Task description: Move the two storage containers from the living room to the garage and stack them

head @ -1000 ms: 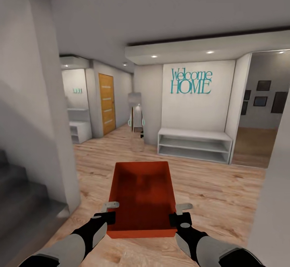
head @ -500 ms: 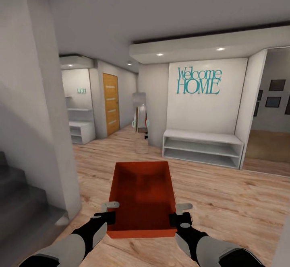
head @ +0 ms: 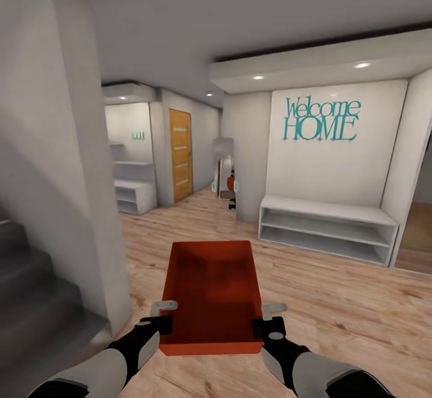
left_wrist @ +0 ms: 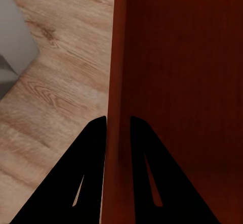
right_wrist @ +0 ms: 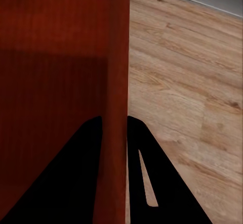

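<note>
One red-orange storage container (head: pixel 211 293) hangs in front of me above a light wood plank floor (head: pixel 336 314), lidless and empty. My left gripper (head: pixel 161 317) is shut on its left wall near the close corner. The left wrist view has that wall (left_wrist: pixel 117 82) pinched between two black fingers (left_wrist: pixel 86 168). My right gripper (head: pixel 267 319) is shut on the right wall, seen in the right wrist view as the wall (right_wrist: pixel 117 72) between black fingers (right_wrist: pixel 147 168). The second container is out of view.
A grey pillar (head: pixel 72 164) and dark stairs (head: pixel 36 302) stand close at the left. Ahead, a white low shelf bench (head: pixel 327 227) sits under a "Welcome HOME" wall sign (head: pixel 321 119). A wooden door with frosted strips (head: pixel 180 155) lies down the hallway at left.
The whole view has swung left: the sign, bench and door drift right in the picture. Both grippers and the container keep their place relative to me.
</note>
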Motion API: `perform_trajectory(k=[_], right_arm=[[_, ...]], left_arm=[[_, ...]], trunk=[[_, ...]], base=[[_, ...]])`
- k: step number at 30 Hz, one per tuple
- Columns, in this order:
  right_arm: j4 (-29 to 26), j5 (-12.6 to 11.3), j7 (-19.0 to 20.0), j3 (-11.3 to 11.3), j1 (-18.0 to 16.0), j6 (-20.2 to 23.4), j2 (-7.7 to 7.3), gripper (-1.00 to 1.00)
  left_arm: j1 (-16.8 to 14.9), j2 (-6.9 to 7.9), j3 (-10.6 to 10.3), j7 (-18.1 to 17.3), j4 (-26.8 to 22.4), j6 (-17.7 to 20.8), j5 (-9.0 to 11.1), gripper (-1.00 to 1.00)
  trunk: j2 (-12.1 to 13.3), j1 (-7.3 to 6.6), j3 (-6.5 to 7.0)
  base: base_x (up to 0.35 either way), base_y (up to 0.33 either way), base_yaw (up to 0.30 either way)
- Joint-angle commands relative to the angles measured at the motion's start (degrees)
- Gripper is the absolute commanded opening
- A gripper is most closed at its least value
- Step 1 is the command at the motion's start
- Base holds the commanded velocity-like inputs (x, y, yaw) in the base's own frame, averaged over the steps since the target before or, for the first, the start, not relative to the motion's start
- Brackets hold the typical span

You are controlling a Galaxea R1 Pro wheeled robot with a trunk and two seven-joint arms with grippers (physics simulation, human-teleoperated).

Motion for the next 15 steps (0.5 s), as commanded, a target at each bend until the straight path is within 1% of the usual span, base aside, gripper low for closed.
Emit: perform_trajectory(k=[1,15], right_arm=[[0.1,-0.2,0.4,-1.9,0.0,0.0,0.03,-1.0],[0.1,-0.4,0.4,-2.0,0.0,-0.1,0.03,-1.0]], left_arm=[[-0.1,4.18,3.3,0.7,-0.3,-0.3,-0.7,-1.0],[-0.1,4.18,3.3,0.7,-0.3,-0.3,-0.7,-1.0]], trunk=[[-0.1,0.04,-0.08],[-0.1,0.04,-0.08]], base=[[0.325,0.0,0.013],[0.325,0.0,0.002]])
